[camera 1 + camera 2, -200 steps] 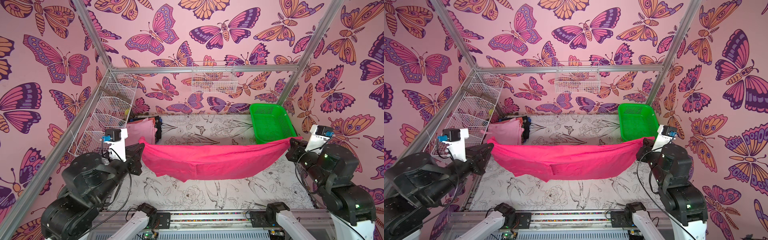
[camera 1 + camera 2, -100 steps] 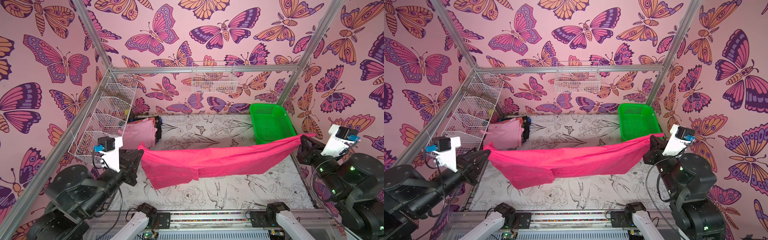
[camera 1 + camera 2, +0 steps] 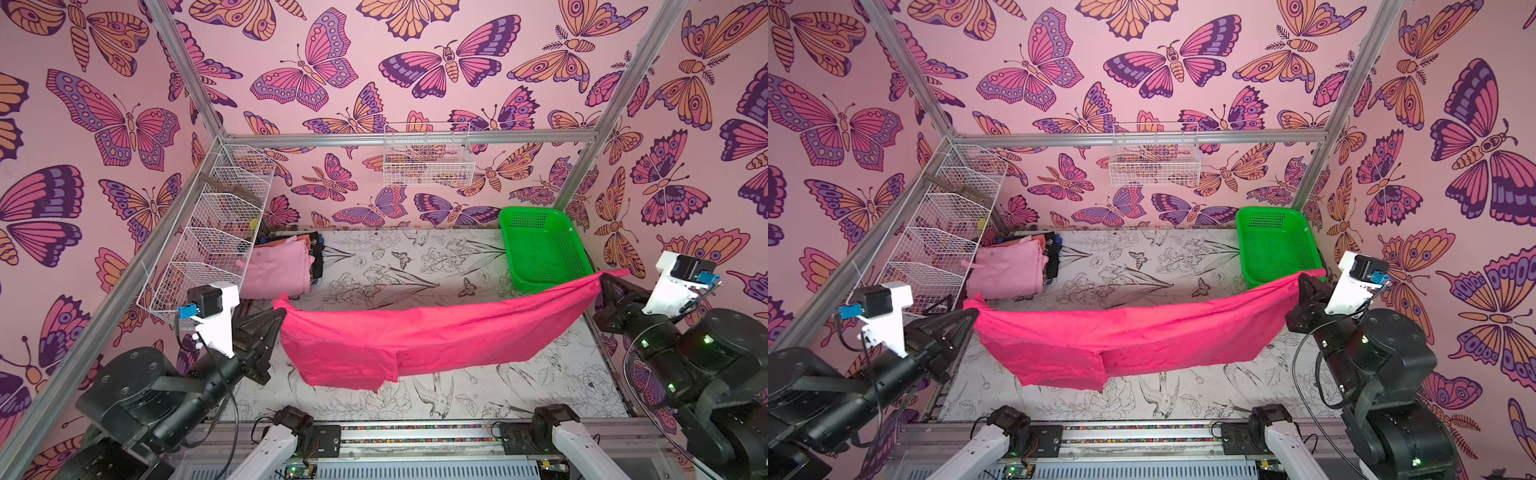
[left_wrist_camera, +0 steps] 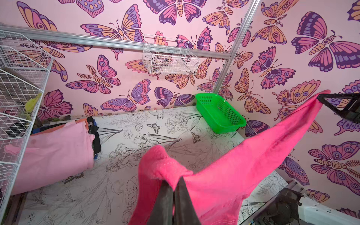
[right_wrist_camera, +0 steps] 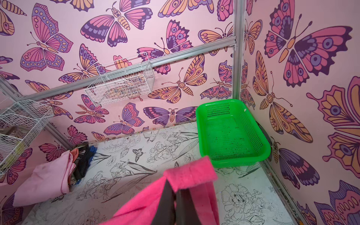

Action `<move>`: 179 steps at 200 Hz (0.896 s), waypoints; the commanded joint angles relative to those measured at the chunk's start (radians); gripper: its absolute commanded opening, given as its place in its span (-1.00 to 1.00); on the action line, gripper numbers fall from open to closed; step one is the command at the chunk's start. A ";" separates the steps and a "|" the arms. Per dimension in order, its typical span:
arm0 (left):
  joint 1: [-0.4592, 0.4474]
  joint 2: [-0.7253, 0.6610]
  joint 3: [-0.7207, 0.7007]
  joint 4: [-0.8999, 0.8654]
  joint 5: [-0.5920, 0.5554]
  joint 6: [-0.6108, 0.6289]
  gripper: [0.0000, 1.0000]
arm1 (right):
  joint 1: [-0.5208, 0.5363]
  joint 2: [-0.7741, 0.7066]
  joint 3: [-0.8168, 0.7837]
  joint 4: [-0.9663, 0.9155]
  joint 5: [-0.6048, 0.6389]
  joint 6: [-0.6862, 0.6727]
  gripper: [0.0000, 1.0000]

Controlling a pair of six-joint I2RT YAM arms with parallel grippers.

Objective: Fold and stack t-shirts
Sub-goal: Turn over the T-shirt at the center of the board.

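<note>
Top views: crimson t-shirt [image 3: 415,336] sagging; wrists: fingers [image 4: 165,204] pinching.

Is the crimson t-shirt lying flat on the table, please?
No, the crimson t-shirt hangs stretched between the left gripper and the right gripper.

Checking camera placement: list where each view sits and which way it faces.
Both top views: high over the near edge, looking down at the crimson cloth t-shirt hung between left gripper and right gripper; both arms show.
Left wrist: on the left arm, facing the green plastic mesh basket; its shut fingers show.
Right wrist: on the right arm, facing the back corner; its shut fingers show.
Shared: all show the basket.
</note>
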 commanded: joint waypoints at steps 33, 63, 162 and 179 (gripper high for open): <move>0.007 0.087 -0.239 0.289 -0.150 -0.035 -1.00 | 0.001 0.182 -0.199 0.223 -0.018 0.040 -1.00; 0.011 0.275 -0.355 0.509 -0.218 -0.051 -1.00 | 0.001 0.448 -0.247 0.426 -0.047 0.040 -1.00; 0.308 1.430 0.124 0.797 -0.033 -0.266 -0.21 | -0.111 1.330 0.453 0.235 -0.384 -0.026 0.19; 0.308 1.456 0.171 0.796 -0.038 -0.249 0.53 | -0.109 1.259 0.387 0.258 -0.413 -0.033 0.49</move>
